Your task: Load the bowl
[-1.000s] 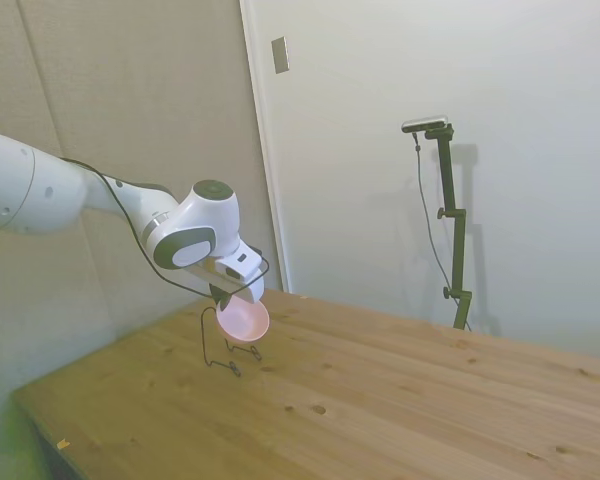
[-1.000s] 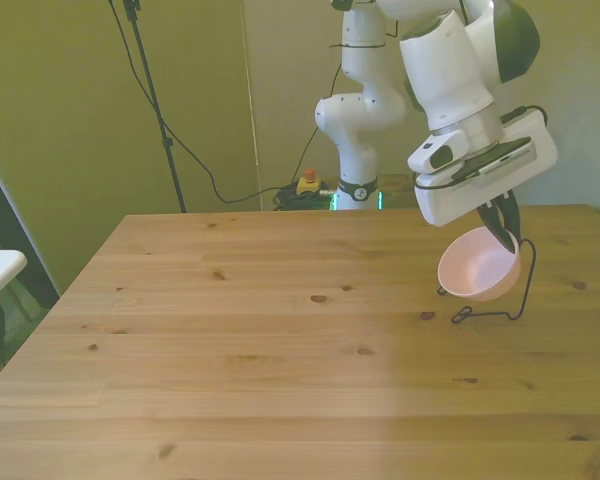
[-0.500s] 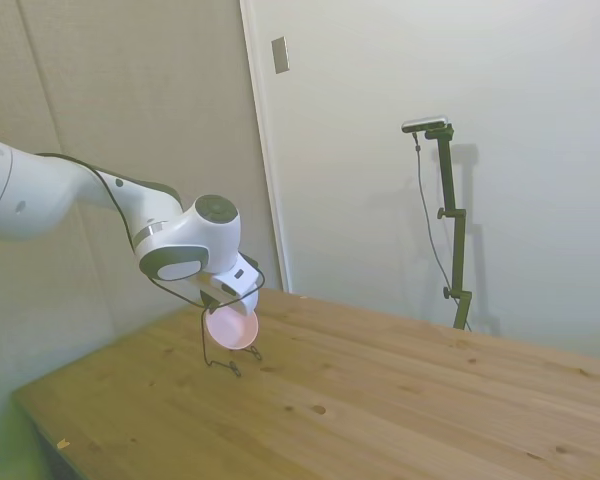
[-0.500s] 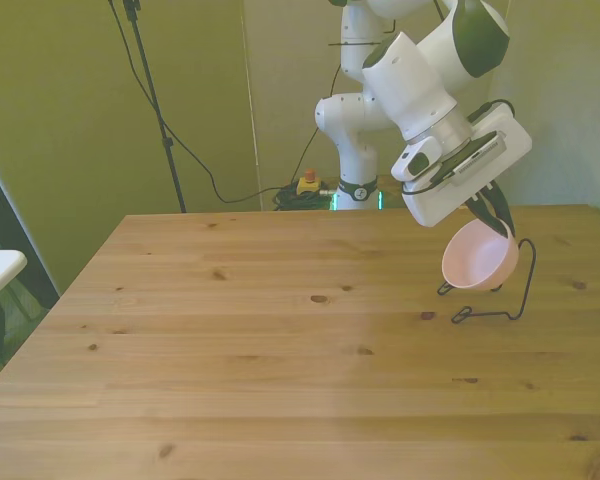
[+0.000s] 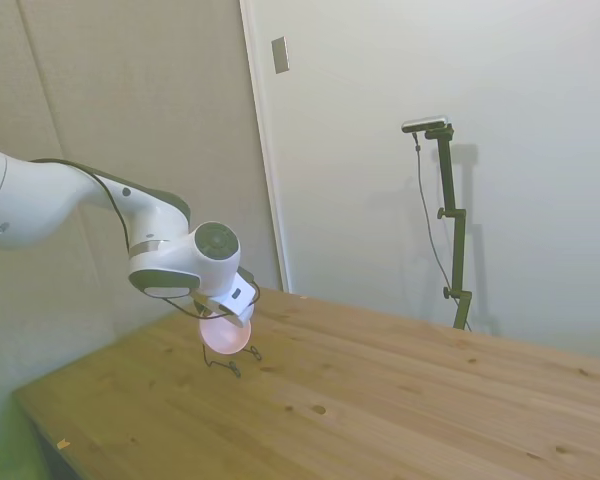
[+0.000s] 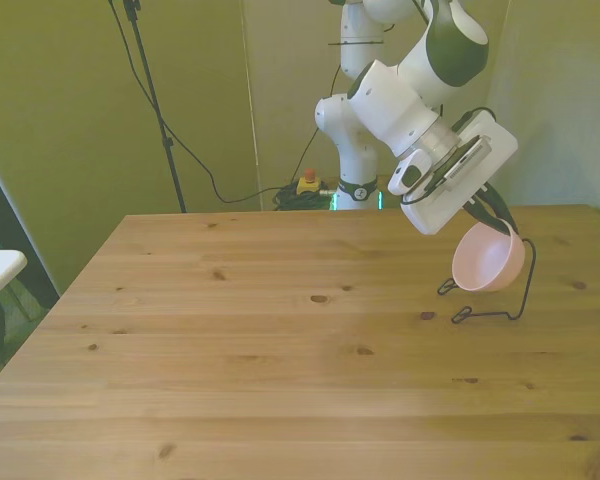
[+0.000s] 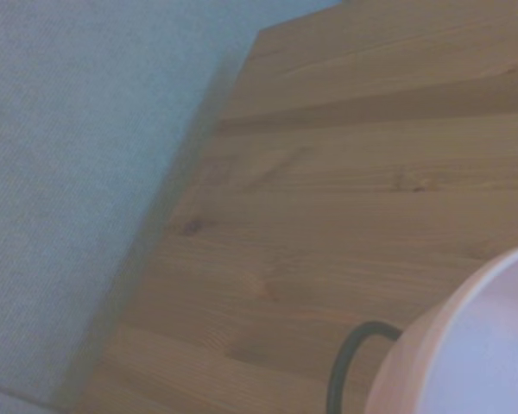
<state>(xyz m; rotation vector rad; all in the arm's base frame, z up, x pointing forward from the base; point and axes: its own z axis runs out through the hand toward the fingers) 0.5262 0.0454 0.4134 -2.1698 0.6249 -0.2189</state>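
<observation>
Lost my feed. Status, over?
Gripper shut on pink bowl, tilted, held above table. Bowl at wire stand, not seated. Nothing in the way.

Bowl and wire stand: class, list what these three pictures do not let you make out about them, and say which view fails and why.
- Whether the bowl touches the stand: front view, the bowl covers the stand's upper part; side view, too small.
- Bowl's inside: cut by the edge and blurred in the wrist view.
</observation>
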